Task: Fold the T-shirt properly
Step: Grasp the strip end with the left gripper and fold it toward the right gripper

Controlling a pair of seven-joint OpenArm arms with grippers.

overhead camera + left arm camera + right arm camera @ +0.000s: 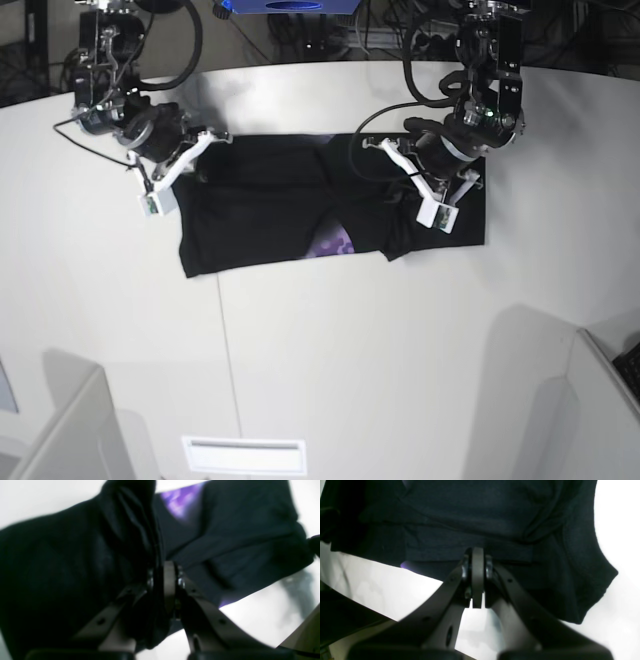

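A pale grey-white table [350,340] fills the base view, with dark cabling and a blue object [290,5] beyond its far edge and light panel corners at the near edge. The T-shirt [270,215] is laid across the far half of the table as a wide, partly folded black band, its near edge running roughly straight on one side and bunched on the other. A small patch of purple print [333,241] is exposed at the near edge where a fold lifts; a second, fainter purple patch shows at the far edge, and the remaining cloth is seen as plain black. An orange area is not visible in any view.

The left gripper [163,580] is seen with its jaws pressed together on a gathered ridge of black cloth, which rises between the fingers and spills below them. The right gripper [477,563] is likewise closed tight, pinching a hemmed edge of the T-shirt.

Differences between views are noted. The left wrist view shows a blurred purple patch behind the pinched ridge, and white table beneath a raised edge. The right wrist view shows a stitched hem band and a rounded sleeve-like flap hanging to one side; only a faint purple glint is seen there. The overall outline of the garment and the wide separation of the two arms, at opposite ends of it, are shown by the base view alone.
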